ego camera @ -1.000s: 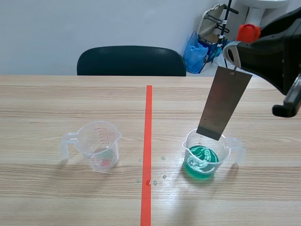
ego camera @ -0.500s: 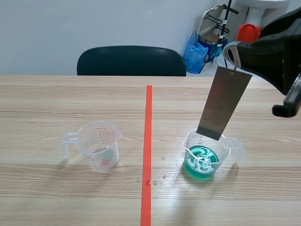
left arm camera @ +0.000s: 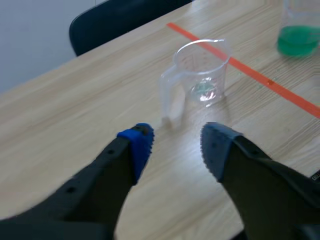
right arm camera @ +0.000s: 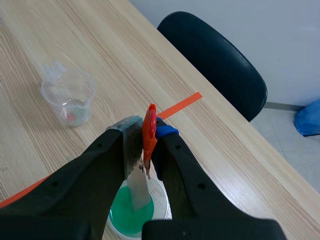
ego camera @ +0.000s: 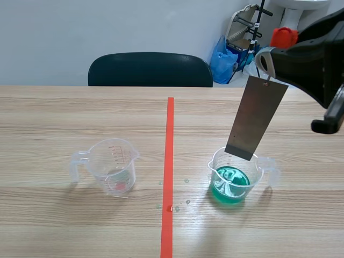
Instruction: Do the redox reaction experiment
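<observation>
Scene view shows a long wooden bench (ego camera: 64, 118) with an orange-red tape line (ego camera: 169, 161) running down its middle, and behind the far edge stands a dark chair (ego camera: 150, 70). From the right side comes the right arm (ego camera: 317, 59), raised high above the bench. Its fingers (right arm camera: 115, 150) are closed on a red clip (right arm camera: 149, 125), and from this clip a grey metal sheet (ego camera: 255, 118) hangs down, a little tilted. The lower edge of the sheet is at the rim of a clear cup with green liquid (ego camera: 236, 177), which stands on the bench at the right of the tape line, with its handle turned away from the line. In the right wrist view the end of the sheet is seen over the green liquid, but I cannot tell if it touches it. At the left of the tape line, well apart from the first cup, stands an empty clear measuring cup (ego camera: 113, 164) with red marks on its wall. In the left wrist view the left gripper (left arm camera: 176, 145) hovers low over the bench with its blue-padded fingers spread apart and nothing between them; the empty cup is ahead of it. Beside the tape line, between the two cups, lie some small drops (ego camera: 186, 181) on the wood.
</observation>
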Robot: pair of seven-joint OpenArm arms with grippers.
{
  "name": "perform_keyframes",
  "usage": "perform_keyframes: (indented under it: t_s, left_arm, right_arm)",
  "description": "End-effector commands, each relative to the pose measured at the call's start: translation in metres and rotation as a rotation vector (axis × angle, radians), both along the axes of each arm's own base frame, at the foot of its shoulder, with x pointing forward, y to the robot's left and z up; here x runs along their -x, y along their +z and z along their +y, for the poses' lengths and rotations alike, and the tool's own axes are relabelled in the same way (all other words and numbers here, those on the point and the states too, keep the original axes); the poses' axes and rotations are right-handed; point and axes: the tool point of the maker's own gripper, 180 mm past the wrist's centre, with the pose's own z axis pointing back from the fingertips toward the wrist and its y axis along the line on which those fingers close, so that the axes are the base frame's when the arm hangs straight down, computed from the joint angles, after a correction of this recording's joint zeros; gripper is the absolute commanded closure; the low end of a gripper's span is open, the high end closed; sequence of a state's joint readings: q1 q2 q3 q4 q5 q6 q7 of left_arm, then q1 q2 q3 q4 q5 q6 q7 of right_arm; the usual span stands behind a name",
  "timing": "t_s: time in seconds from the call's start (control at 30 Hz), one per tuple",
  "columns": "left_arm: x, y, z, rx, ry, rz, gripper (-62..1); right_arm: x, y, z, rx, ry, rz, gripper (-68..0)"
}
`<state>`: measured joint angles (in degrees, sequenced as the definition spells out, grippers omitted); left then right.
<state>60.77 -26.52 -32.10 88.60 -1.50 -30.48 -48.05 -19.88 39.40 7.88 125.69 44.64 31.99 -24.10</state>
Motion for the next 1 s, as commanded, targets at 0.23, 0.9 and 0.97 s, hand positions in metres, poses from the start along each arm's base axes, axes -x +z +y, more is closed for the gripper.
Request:
perform_keyframes:
  t_s: [0.23, 0.9, 0.97]
  left_arm:
    - [-0.071, 0.004, -0.063, 0.148, -0.208, -0.01, -2.6]
    - [-0.132, 0.009, -0.275, 0.27, -0.598, 0.078, -2.7]
    - [-0.132, 0.008, -0.288, 0.275, -0.619, 0.087, -2.7]
  right_arm:
    - [-0.001, 0.01, 0.0, -0.011, 0.003, -0.032, -0.6]
    - [-0.001, 0.01, 0.0, -0.011, 0.003, -0.032, -0.6]
    - [-0.001, 0.01, 0.0, -0.011, 0.003, -0.032, -0.6]
